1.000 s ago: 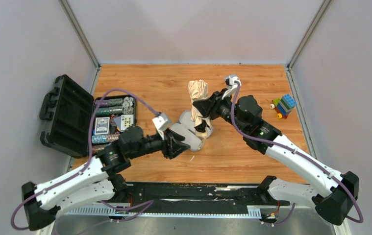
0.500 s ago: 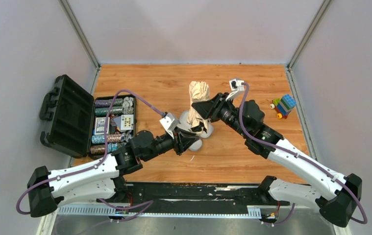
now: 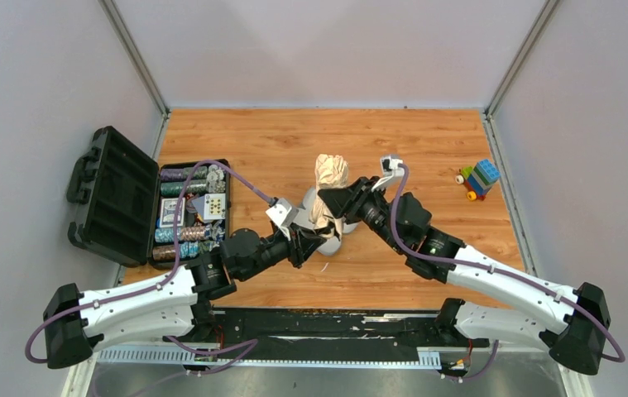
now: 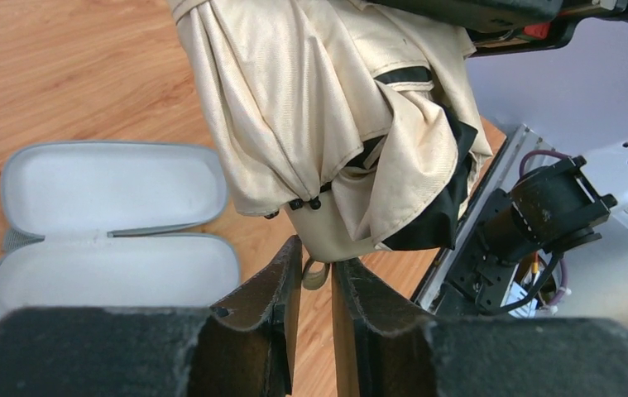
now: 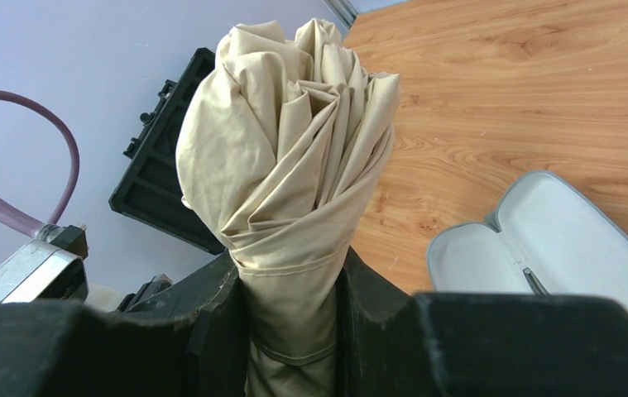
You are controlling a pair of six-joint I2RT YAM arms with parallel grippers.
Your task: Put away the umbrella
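Beige-tan fabric, bunched in loose pleats, is what marks the compact folding umbrella (image 3: 332,176), and we judge the task to be about midway: the canopy is gathered but not yet stowed. It stands upright in the air over the middle of the wooden counter (image 3: 261,149). The right gripper (image 5: 294,281), reaching in from 4 o'clock, is clamped around the fabric near the middle of the bundle. The left gripper (image 4: 317,273) comes up from 7 o'clock with its jaws narrow around a small pale tab below the handle; we cannot tell whether they pinch it. The smooth lilac-grey oval hard case (image 4: 112,182) lies open and empty on the counter just under the umbrella, toward 6 o'clock. We think what is left is to tidy the folds, lay the umbrella into a shell and shut the case. The folds look slack and uneven, black lining shows at the lower hem, and the top twists into a soft knob, so we expect it to be bulky for that shallow case. A black carrying case of chips and cards (image 3: 112,194) stands open at 9 o'clock, and a toy of coloured blocks (image 3: 480,178) sits at 3 o'clock.
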